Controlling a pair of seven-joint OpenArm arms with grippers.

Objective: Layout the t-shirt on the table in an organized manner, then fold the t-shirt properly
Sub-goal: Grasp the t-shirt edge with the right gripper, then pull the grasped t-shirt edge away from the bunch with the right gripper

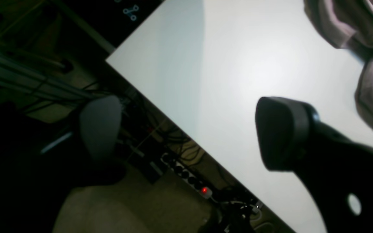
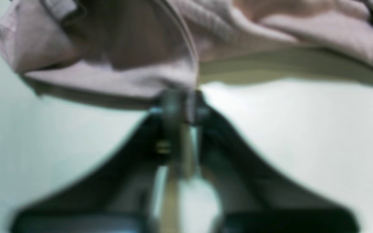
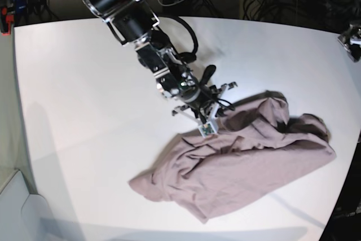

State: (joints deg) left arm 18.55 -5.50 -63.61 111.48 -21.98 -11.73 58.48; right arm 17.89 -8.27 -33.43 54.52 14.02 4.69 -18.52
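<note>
**Shirt still bunched – layout barely begun**

The t-shirt (image 3: 242, 159) lies in a wrinkled heap on the white worktop (image 3: 84, 83), toward the near-right part in base view, w/ one rumpled lobe pushed up at its far right. No flat body, no sleeves spread, no clear collar or hem line. So, judging by how it lies: layout step not done, folding not started at all.

Right claw (image 3: 207, 128) sits at the heap's upper-left edge, jaws pinched together on a fold of fabric; right wrist view shows cloth bunched right at the tips, though blurred. Looks like a grip on the shirt edge, ready for a pull to spread it.

Left claw (image 1: 186, 129) hangs wide open w/ nothing in it, over the worktop corner, shirt well off to one side.

Left to do: spread shirt flat, straighten sleeves, then all folds.
</note>
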